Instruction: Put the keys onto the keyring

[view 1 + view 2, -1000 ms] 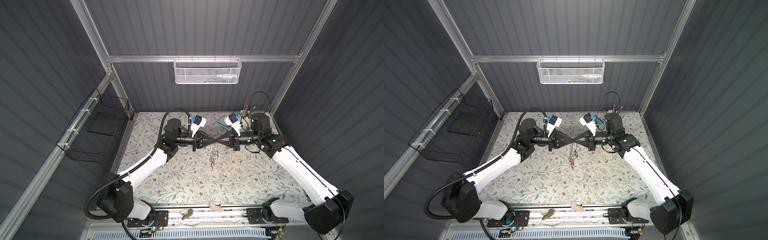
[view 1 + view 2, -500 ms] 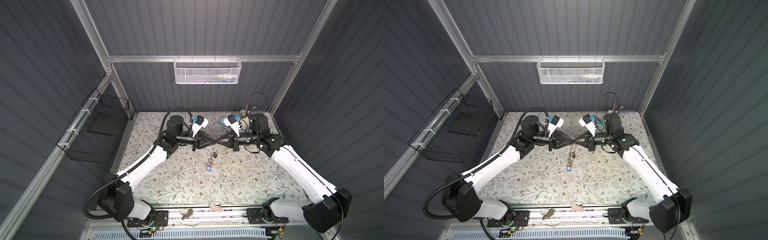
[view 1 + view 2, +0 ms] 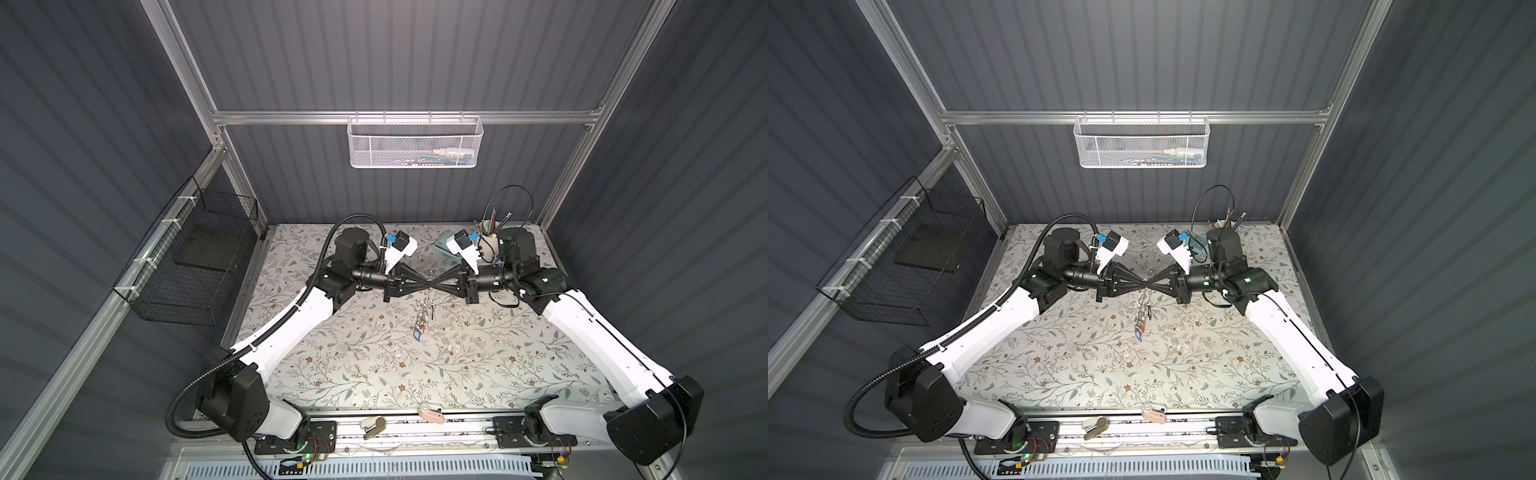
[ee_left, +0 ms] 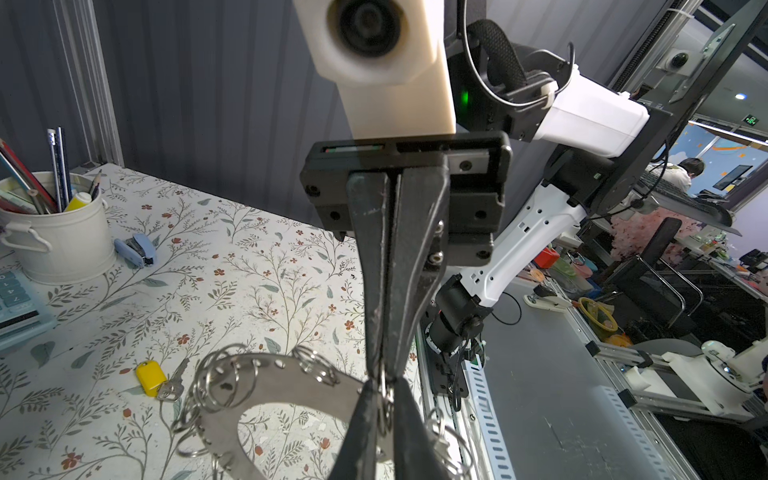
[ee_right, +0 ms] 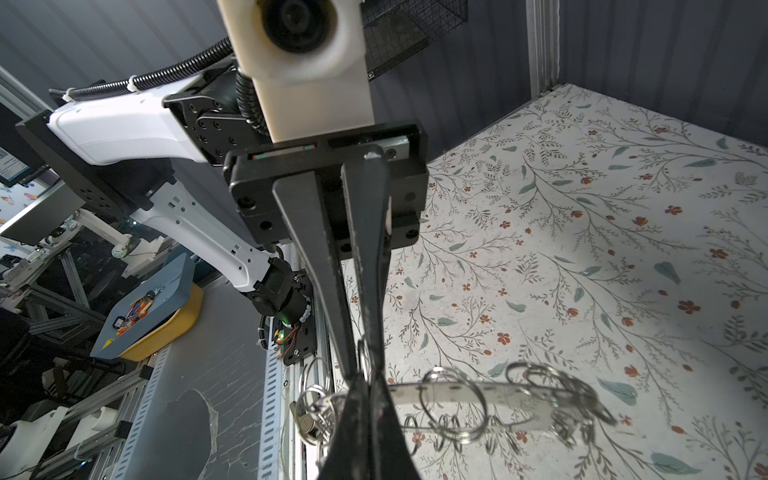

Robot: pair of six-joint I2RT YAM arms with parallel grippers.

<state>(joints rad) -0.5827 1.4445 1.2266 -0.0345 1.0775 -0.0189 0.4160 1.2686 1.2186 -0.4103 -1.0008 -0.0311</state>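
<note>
Evidently mid-threading: left fingers and right fingers both pinch shut on edge loops of the keyring, holding it above the table. Next, one likely must release to fetch the yellow-tagged key lying there.

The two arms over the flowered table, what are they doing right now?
The left gripper and the right gripper meet tip to tip above the middle of the table. Both have their jaws shut on the edge of the keyring, held in the air between them. Keys with blue and red tags already hang from it.
</note>
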